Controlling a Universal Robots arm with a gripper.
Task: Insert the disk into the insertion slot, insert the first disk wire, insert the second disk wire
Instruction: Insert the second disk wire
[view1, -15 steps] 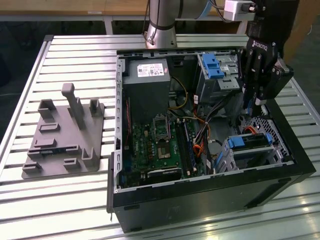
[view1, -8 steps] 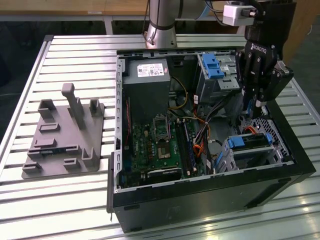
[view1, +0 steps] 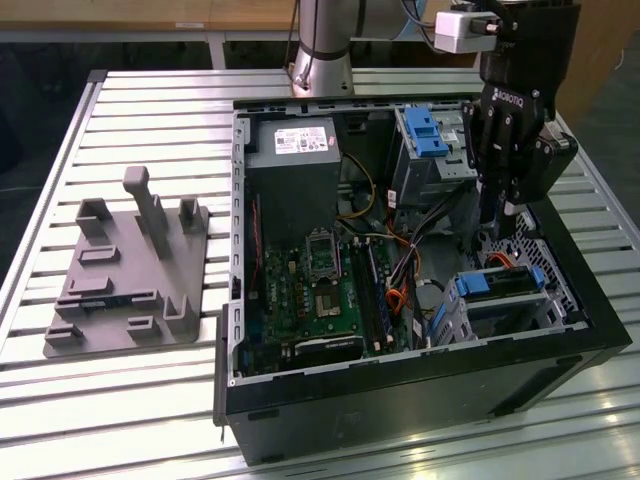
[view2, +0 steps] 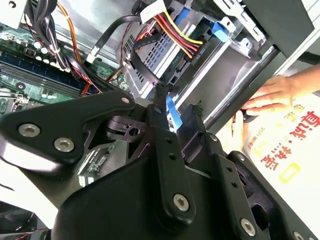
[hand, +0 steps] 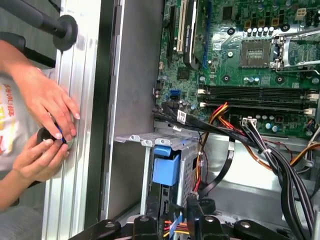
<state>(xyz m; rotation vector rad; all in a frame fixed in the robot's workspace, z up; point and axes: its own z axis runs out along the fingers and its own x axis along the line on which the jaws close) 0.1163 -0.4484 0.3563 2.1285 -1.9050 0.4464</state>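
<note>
Presently holds gripper (view2: 178, 102) part open, inside case (view1: 400, 400), close by slot (view1: 500, 316). Lists disk (view1: 503, 287) as seated in slot, inside case. Shows person's hands (hand: 47, 105) outside case, near its wall.

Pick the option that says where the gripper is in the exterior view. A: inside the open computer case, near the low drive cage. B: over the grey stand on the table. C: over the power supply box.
A: the gripper hangs down into the open computer case at the exterior view's right, close to the low drive cage and well away from the grey stand.
</note>
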